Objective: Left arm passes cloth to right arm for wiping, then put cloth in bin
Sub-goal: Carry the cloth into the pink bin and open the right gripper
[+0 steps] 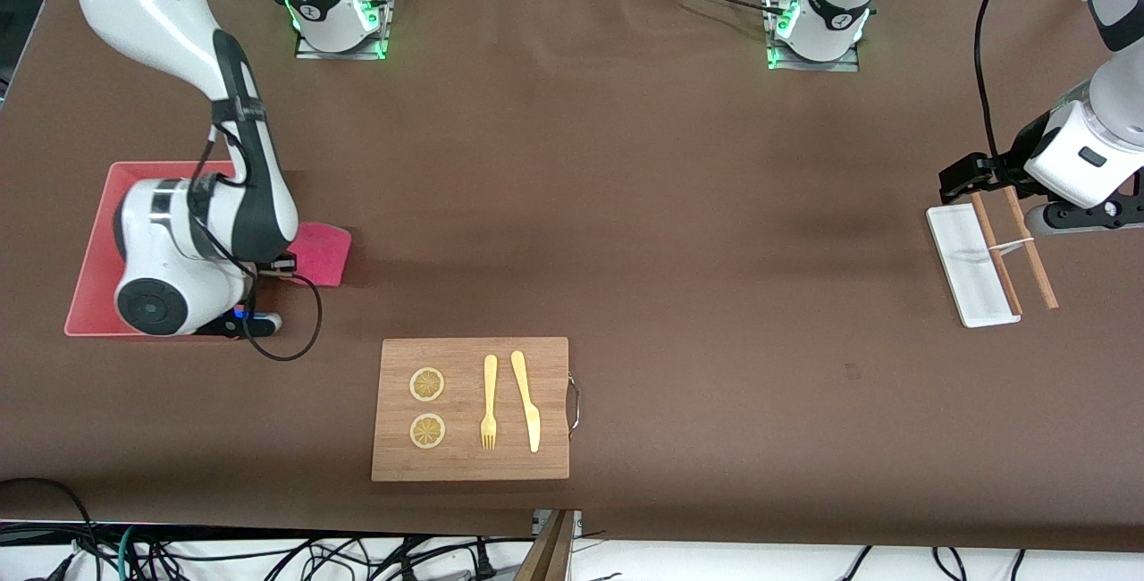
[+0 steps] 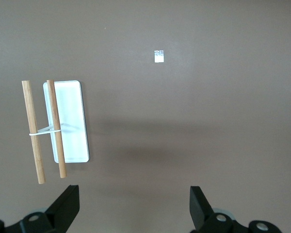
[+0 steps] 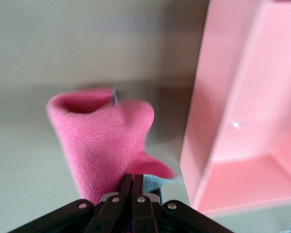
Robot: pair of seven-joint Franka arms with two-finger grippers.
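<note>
1. The right arm reaches down from its base with its wrist bent low at its own end of the table.
2. The right gripper [image 3: 132, 187] has its fingers pressed together, pinching pink fabric.
3. The left arm waits at its end of the table, wrist raised.
4. The left gripper [image 2: 135, 206] points downward with its fingers spread wide and nothing between them.

White glossy arm shells, black joint bands, black cables, green-lit bases

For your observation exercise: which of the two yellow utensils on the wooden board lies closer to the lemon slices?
The fork; the knife lies beside it, toward the board's handle.
</note>
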